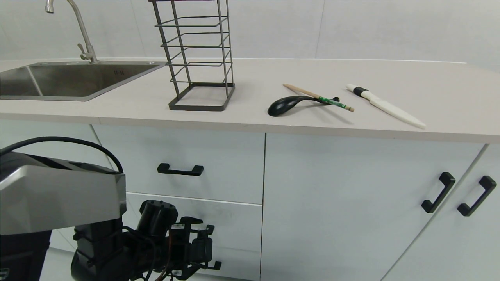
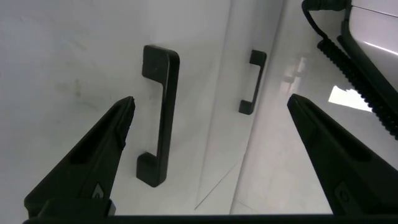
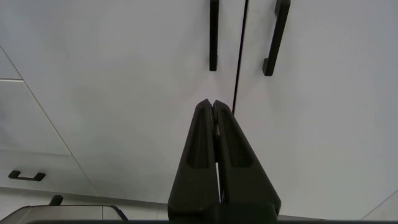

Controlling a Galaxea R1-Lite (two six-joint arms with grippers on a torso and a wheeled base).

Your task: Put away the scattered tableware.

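On the countertop [image 1: 258,117] lie a black spoon [image 1: 282,105], a pair of wooden chopsticks [image 1: 318,97] resting across its handle, and a white knife [image 1: 384,105] with a black band, to their right. My left gripper [image 1: 214,247] hangs low in front of the drawers, far below the tableware. In the left wrist view it [image 2: 210,102] stands open and empty, facing a black drawer handle [image 2: 158,118]. My right gripper [image 3: 213,104] is shut on nothing and points at the white cabinet doors.
A tall wire rack [image 1: 199,54] stands on the counter left of the spoon. The steel sink [image 1: 74,78] with its tap [image 1: 80,29] is at the far left. Below are a drawer with a black handle [image 1: 180,169] and cabinet doors with black handles [image 1: 437,192].
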